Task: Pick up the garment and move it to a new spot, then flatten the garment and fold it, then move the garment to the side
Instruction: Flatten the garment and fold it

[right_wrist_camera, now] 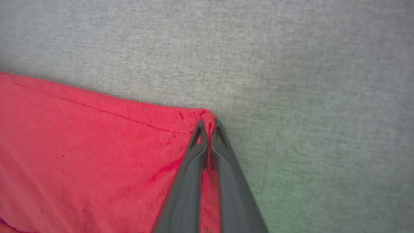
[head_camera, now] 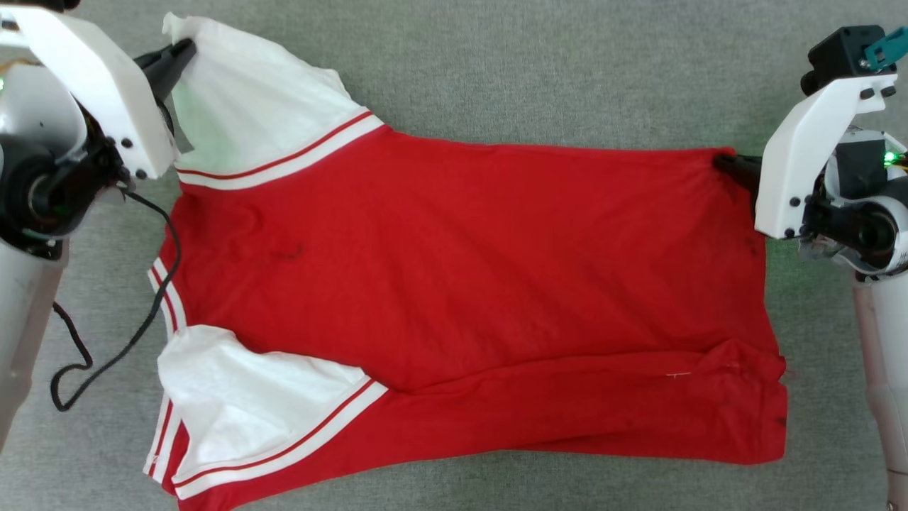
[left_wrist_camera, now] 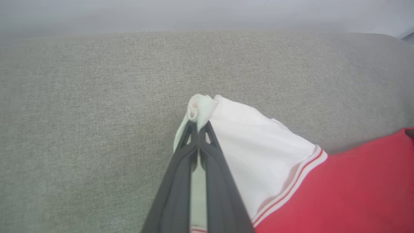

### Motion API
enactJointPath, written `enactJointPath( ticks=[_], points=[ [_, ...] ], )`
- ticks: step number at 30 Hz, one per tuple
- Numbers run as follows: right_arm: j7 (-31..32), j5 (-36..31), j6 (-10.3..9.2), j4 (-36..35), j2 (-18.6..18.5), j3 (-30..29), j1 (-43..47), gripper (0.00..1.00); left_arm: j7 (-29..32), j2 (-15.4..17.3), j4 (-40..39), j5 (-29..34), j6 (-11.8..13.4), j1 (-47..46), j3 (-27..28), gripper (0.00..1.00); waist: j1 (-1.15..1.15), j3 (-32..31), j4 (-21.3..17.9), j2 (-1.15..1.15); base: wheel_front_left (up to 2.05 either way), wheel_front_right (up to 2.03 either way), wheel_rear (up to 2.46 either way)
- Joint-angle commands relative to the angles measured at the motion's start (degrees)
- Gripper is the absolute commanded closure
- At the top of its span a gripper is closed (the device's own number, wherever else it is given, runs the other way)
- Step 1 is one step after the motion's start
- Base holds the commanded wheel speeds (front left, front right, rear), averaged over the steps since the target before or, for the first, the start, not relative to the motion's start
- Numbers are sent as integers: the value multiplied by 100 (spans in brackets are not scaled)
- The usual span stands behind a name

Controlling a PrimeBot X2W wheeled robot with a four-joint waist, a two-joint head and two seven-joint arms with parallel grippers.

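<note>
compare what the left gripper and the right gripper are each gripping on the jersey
The left gripper pinches the white sleeve end; the right gripper pinches a red bottom corner. The cloth at the left gripper bunches into a small roll past the tips; at the right gripper it lies nearly flat. Both have their fingers shut on the red jersey, which is spread over the grey fabric surface.

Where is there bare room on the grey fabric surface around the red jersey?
Widest bare grey fabric surface lies beyond the thin red jersey's far edge, between the left gripper and right gripper. A narrow strip borders its near edge. The left is crowded by a black cable.
</note>
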Motion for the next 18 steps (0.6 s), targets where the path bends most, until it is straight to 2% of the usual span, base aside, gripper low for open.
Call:
enactJointPath(
  ticks=[1,12,18],
  points=[
    [-108,-14,-1,-124,-29,21,130,100,-118,40,-30,-9,-7,164,48,100,0,-194,31,0,0,0,0],
    [-372,57,-1,-826,-92,-349,1075,100,-961,76,-294,-274,161,1707,316,100,0,-1227,186,0,0,0,0],
    [-457,107,-1,-1156,61,-547,2095,100,-1370,4,-627,-532,382,3003,422,100,0,-1729,249,0,0,0,0]
  ],
)
